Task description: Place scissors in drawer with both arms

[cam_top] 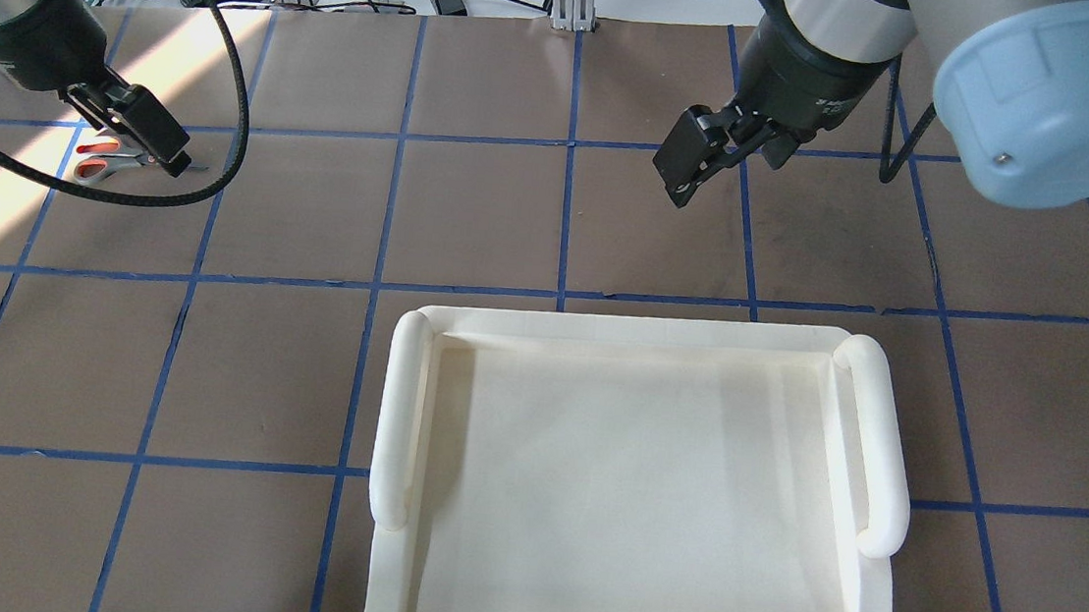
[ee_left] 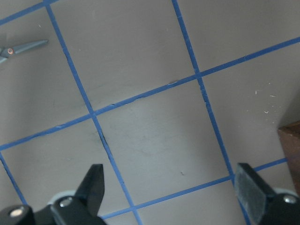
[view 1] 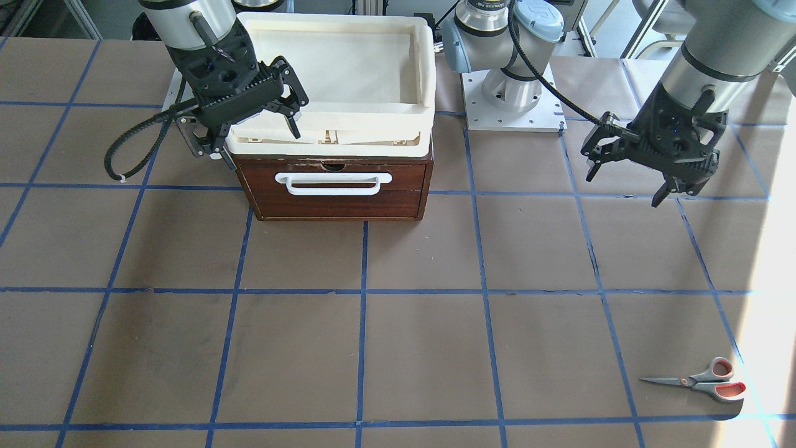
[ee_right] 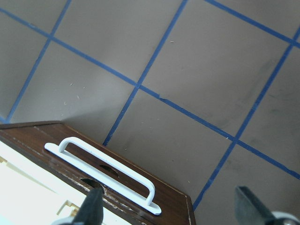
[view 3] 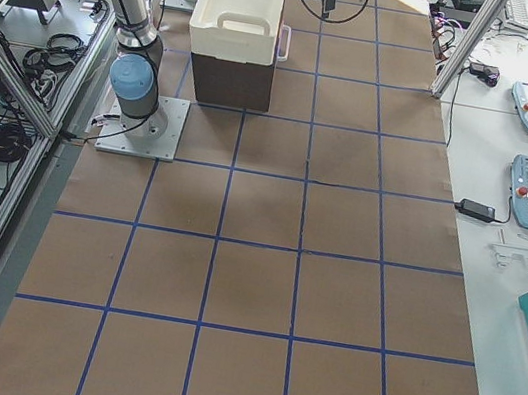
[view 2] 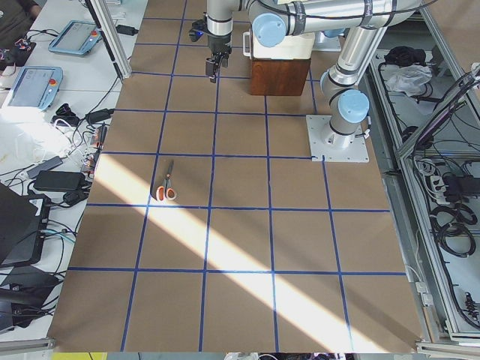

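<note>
Lying flat at the near, operators' edge of the brown paper-covered table with its blue tape grid [view 1: 398, 348], on the robot's left side, is the small pair of scissors with dark-grey blades and grey handles lined orange-red [view 1: 703, 381]. Its blades are closed and point toward the robot's right, and its handles sit at the border of a bright patch of sunlight. Nothing touches the pair.

Farther back, past the middle of the table, stands the dark reddish-brown wooden drawer [view 1: 336, 208], its front flush with its case and its white bar handle [view 1: 334, 183] facing the operators. A cream-white plastic tray with rounded side grips [view 1: 425, 74] rests on top of the case.

The black two-fingered left gripper [view 1: 624, 190] hangs above bare table on the robot's left, well apart from the scissors and off to the side of the drawer. Its fingers stand wide apart with nothing between them, and its wrist camera catches only the blade end of the scissors at the corner of its view.

The black two-fingered right gripper [view 1: 258, 143] hovers at the tray's front corner on the robot's right, just above the drawer front. Its fingers are likewise spread, holding nothing, and its wrist camera looks down on the white handle.

Behind the drawer, a silver-grey arm base stands on a pale metal mounting plate [view 1: 516, 118].
</note>
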